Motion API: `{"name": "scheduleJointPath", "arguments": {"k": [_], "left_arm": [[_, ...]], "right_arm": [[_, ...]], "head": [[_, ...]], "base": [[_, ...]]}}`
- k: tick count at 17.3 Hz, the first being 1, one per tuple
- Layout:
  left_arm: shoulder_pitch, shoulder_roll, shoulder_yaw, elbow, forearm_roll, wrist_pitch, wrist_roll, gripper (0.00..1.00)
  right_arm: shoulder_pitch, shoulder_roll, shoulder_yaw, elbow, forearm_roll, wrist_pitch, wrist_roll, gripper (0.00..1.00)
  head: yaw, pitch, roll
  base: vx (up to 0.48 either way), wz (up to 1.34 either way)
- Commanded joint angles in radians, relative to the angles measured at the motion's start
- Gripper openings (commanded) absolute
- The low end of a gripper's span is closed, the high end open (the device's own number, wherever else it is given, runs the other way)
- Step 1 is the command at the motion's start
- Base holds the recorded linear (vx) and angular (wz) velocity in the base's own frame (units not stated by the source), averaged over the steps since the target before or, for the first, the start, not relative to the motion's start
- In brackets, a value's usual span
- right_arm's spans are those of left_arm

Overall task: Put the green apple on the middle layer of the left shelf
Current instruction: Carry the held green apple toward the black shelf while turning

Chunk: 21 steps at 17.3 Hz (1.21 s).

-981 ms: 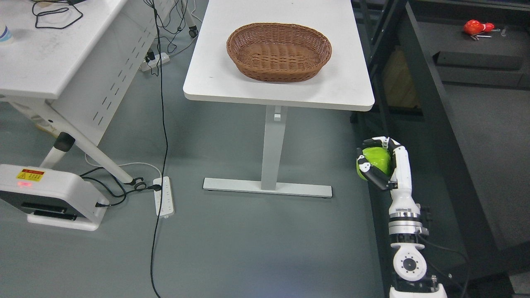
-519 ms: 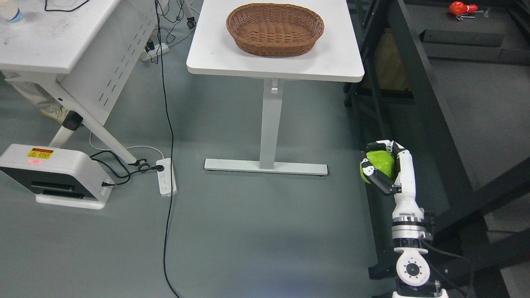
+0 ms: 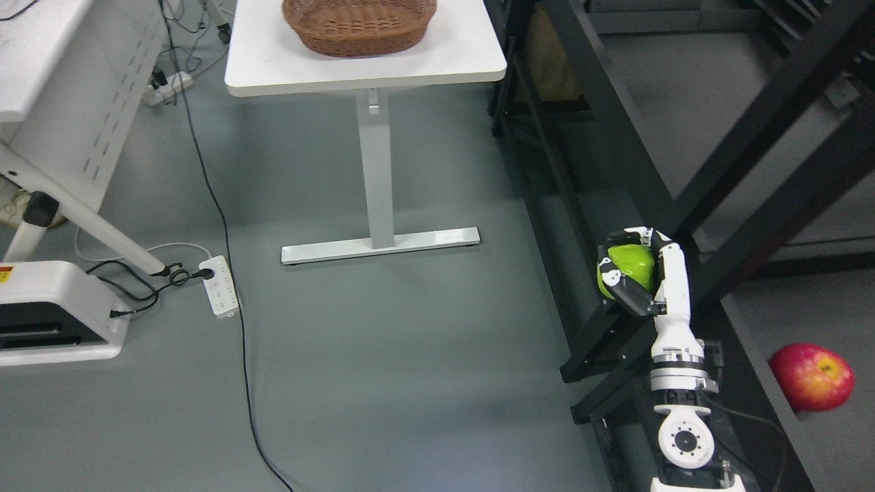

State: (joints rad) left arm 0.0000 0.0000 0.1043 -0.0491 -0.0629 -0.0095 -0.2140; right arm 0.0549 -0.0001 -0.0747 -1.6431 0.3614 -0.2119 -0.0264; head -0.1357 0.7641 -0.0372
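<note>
1. Fingers of the right hand (image 3: 639, 273) curl around the green apple (image 3: 630, 268), black-padded digits crossing its lower left side and white ones hooked over its top.
2. Green apple sits in that grip above the grey floor (image 3: 410, 355), just in front of the black shelf frame (image 3: 690, 198) and its diagonal braces.
3. Right arm rises from the bottom edge, right of the middle.
4. Red apple (image 3: 813, 376) lies on a grey shelf board at the lower right, well apart from the hand.
5. Wicker basket (image 3: 359, 26) rests on the white table (image 3: 465, 58) at the top.
6. Power strip (image 3: 219, 295) lies on the floor at left.
</note>
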Motion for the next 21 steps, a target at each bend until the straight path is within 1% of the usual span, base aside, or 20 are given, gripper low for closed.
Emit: {"name": "scheduleJointPath", "arguments": {"k": [1, 7, 13, 21], "left_arm": [[0.009, 0.017, 0.0, 0.0, 0.0, 0.0, -0.001, 1.0], [0.009, 0.017, 0.0, 0.0, 0.0, 0.0, 0.001, 1.0], [0.009, 0.017, 0.0, 0.0, 0.0, 0.0, 0.001, 1.0], [0.009, 0.017, 0.0, 0.0, 0.0, 0.0, 0.001, 1.0]], "right_arm": [[0.006, -0.017, -0.007, -0.014, -0.001, 0.002, 0.0, 0.0], [0.005, -0.017, 0.003, -0.014, -0.001, -0.006, 0.0, 0.0], [0.043, -0.017, 0.018, -0.014, 0.001, -0.006, 0.0, 0.0], [0.052, -0.017, 0.021, -0.015, 0.001, -0.003, -0.001, 0.0]], "head": [[0.0, 0.0, 0.0], [0.0, 0.0, 0.0], [0.0, 0.0, 0.0], [0.0, 0.0, 0.0]], "base": [[-0.17, -0.6], [-0.087, -0.79], [-0.039, -0.93], [0.091, -0.73]]}}
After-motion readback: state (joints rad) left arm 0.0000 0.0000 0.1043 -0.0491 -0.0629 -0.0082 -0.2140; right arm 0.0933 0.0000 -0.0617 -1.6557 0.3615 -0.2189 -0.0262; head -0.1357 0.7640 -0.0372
